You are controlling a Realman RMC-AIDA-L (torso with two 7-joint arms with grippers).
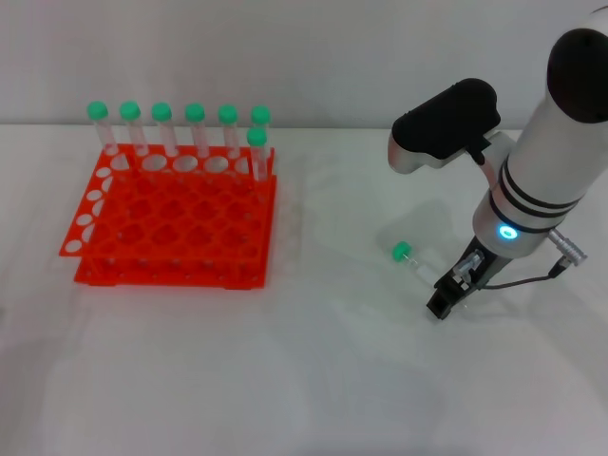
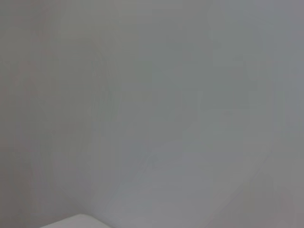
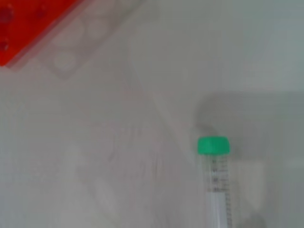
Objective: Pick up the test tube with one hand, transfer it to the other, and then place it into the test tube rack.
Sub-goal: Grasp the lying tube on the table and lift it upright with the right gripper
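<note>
In the head view, the test tube (image 1: 410,256) is lying flat on the white table (image 1: 313,380), well apart from the test tube rack (image 1: 176,214), which is sitting far over on the robot's left with six other tubes (image 1: 195,128) standing along its back row and a seventh just in front of them. The right gripper (image 1: 446,296) is hanging low, right over the tube's clear body. The tube's green cap is pointing away toward the rack side, and its clear body is running back under the gripper. I cannot tell if the fingers are open or closed. The left arm is not showing here, so the right arm is the nearer one. In the left wrist view, only blank pale surface is showing. In the right wrist view, the test tube (image 3: 216,185) is stretching straight away from the camera, cap end farthest, with a corner of the rack (image 3: 33,28) beyond it. I think the gripper is needing only a small reach forward along that line.
</note>
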